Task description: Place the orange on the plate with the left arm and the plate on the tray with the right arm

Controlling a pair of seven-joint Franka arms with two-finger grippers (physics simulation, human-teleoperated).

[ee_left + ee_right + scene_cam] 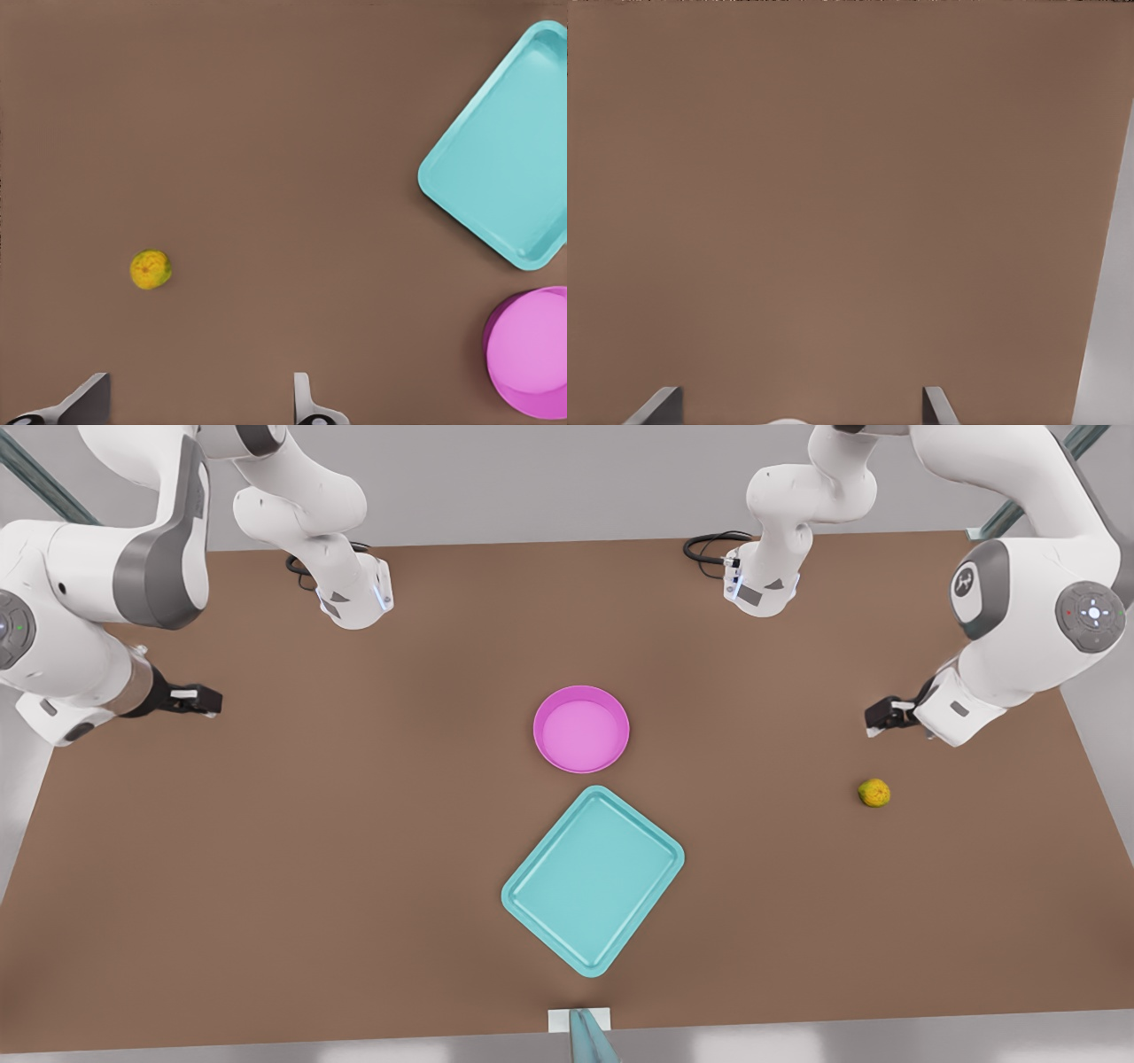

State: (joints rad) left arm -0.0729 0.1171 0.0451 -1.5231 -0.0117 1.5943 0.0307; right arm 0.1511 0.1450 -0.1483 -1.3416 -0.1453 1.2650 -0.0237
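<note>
The small bumpy yellow-orange orange (873, 792) lies alone on the brown worktop (266, 850), well apart from the round pink plate (581, 729) and teal rectangular tray (593, 880). The left tool (877, 717) hovers near it, fingers spread. The right tool (205, 701) waits, also spread. Closing off-centre could send the fruit rolling.

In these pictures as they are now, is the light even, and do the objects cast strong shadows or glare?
Front view: light is soft and even; the plate, tray and orange cast only faint shadows, no glare. Left wrist view: flat light, the orange barely shadowed. Right wrist view: the table is evenly lit.
</note>
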